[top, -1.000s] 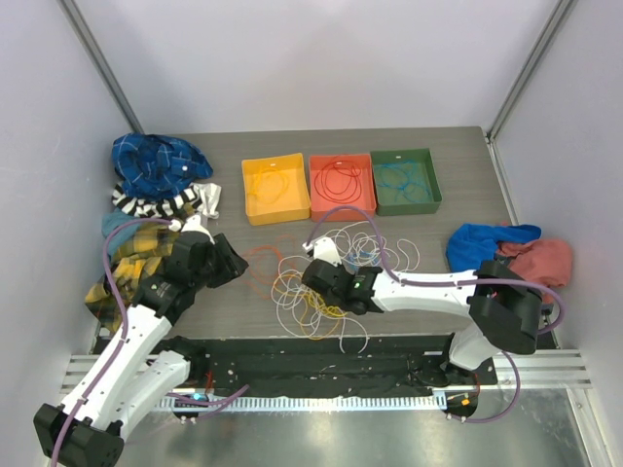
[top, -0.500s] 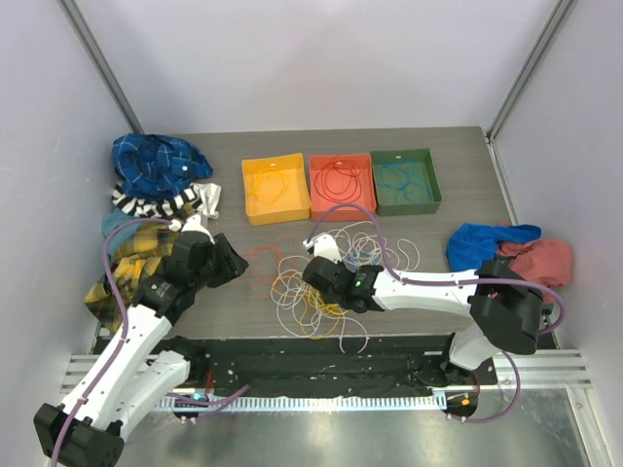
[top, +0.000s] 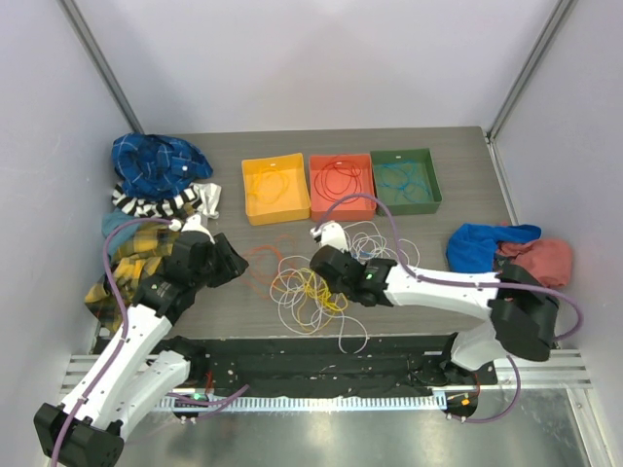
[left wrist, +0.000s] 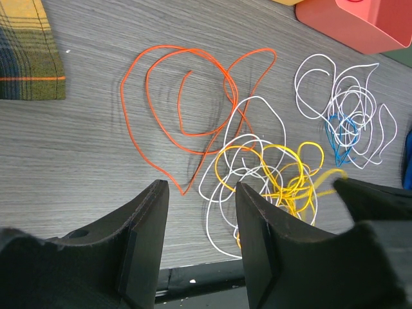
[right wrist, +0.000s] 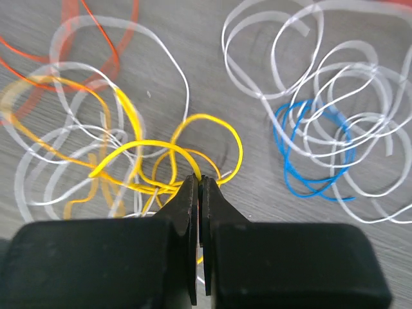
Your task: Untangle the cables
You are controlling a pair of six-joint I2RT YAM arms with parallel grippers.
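I see a big grey table (top: 458,161) from the top camera. A pile of cloths (top: 151,195) sits at its left side, blue, striped and yellow check. Two more cloths (top: 506,251), one blue and one pink, lie at the right side.

Three trays stand in a row at the back of the table.
- The yellow tray (top: 277,217) is on the left and has a yellow loop (top: 274,185) in it.
- The red tray (top: 343,210) is in the middle and has a red loop (top: 341,182) in it.
- The green tray (top: 409,207) is on the right. The loops (top: 404,178) in it look blue or blue-green. They are too thin from up here for me to be sure.

The cables (top: 311,287) lie in a messy heap on the table, in front of the trays and between my two arms.

The left gripper (left wrist: 201,190) has its jaws wide apart with nothing in them. It hangs over the near part of the table. The low end of the orange cable (left wrist: 187,96) is just past its tips.

The right gripper (right wrist: 199,180) has its jaws pressed almost together on a yellow cable (right wrist: 161,154), which is mixed in with white cables (right wrist: 77,148). More white cables are off to the right, and a blue cable (right wrist: 309,161) is caught up in them.
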